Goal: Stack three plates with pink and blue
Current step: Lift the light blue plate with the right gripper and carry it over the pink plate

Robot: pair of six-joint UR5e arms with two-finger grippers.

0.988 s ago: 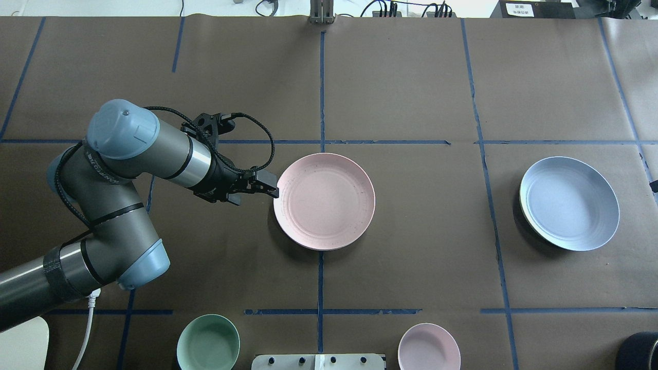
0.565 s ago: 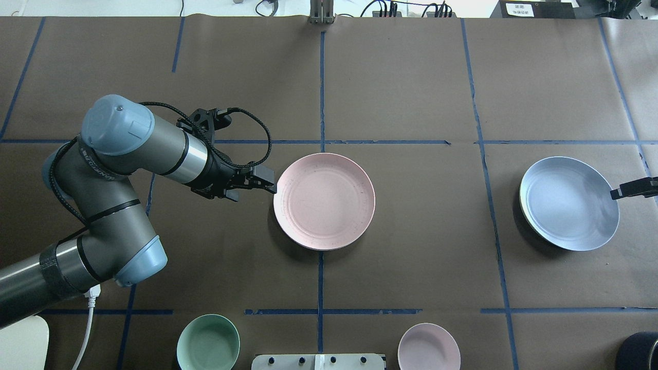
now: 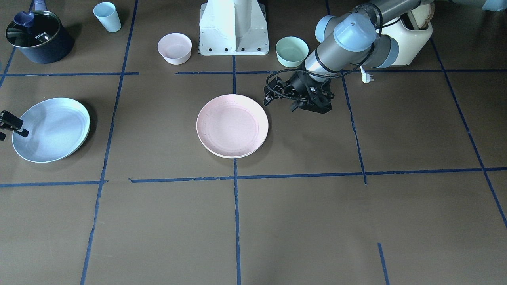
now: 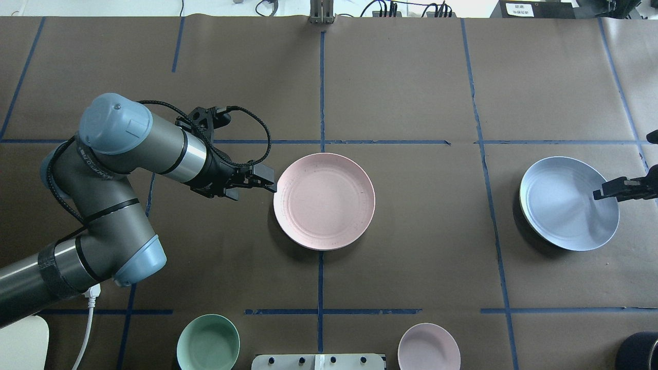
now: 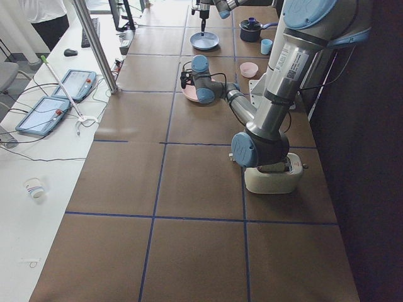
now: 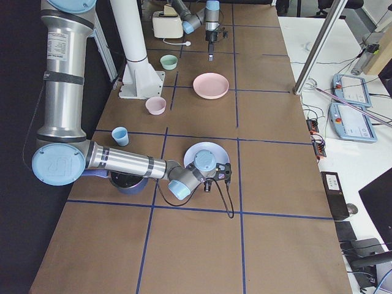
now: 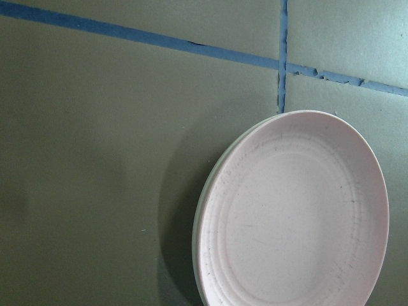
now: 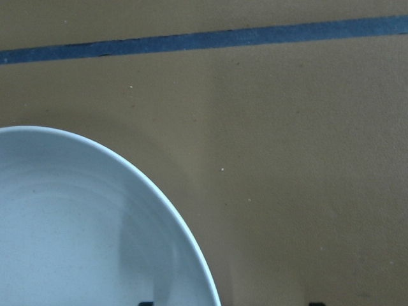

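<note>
The pale pink plate (image 4: pixel 324 201) lies at the table's middle on top of a cream-white plate, whose rim (image 7: pixel 199 245) shows under it in the left wrist view. My left gripper (image 4: pixel 270 184) is just off the pink plate's left rim, open and empty. The pale blue plate (image 4: pixel 563 203) lies alone at the right. My right gripper (image 4: pixel 599 195) reaches in over its right rim, open, with its fingertips (image 8: pixel 146 303) on either side of the rim (image 8: pixel 191 242).
A mint-green bowl (image 4: pixel 208 341) and a small pink bowl (image 4: pixel 428 347) stand near the robot's base (image 3: pixel 233 25). A dark pot (image 3: pixel 39 36) and a light blue cup (image 3: pixel 107 16) stand at the robot's right. A white appliance (image 3: pixel 414 33) stands beside the left arm.
My right gripper has come in from the right edge and now reaches over the blue plate's rim. My left gripper has stayed just off the pink plate.
</note>
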